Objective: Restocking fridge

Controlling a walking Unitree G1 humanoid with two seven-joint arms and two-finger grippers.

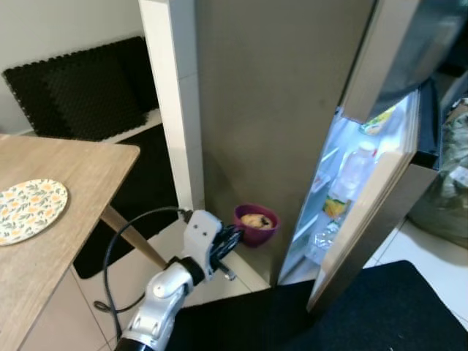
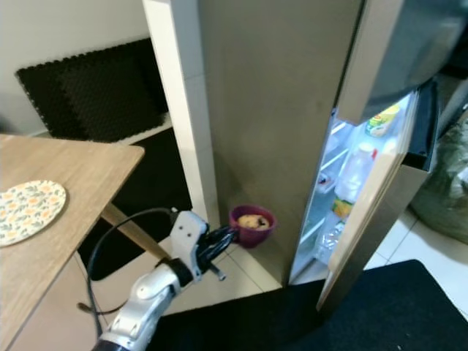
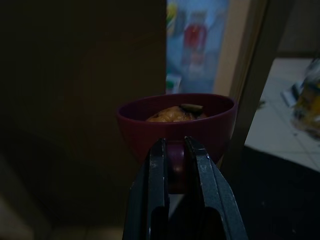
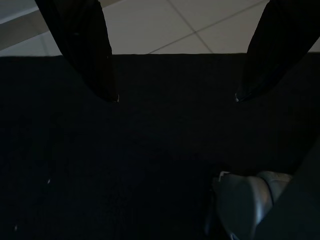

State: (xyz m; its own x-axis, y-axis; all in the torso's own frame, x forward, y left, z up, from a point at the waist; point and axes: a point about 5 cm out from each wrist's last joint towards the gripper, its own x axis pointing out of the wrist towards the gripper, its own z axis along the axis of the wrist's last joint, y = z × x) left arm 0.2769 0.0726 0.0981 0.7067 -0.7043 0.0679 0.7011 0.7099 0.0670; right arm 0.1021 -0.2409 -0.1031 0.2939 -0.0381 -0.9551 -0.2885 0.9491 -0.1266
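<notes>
Left gripper pinches maroon bowl — beside the open fridge.

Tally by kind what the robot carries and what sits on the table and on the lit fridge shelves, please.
Bowls: 1, the maroon bowl held by the left gripper
Placemats: 1, floral placemat on the table
Bottles: 1, white bottle in the fridge
Yellow-labelled packs: 2
Total: 5

maroon bowl | food inside | upright | beside ajar fridge
</notes>
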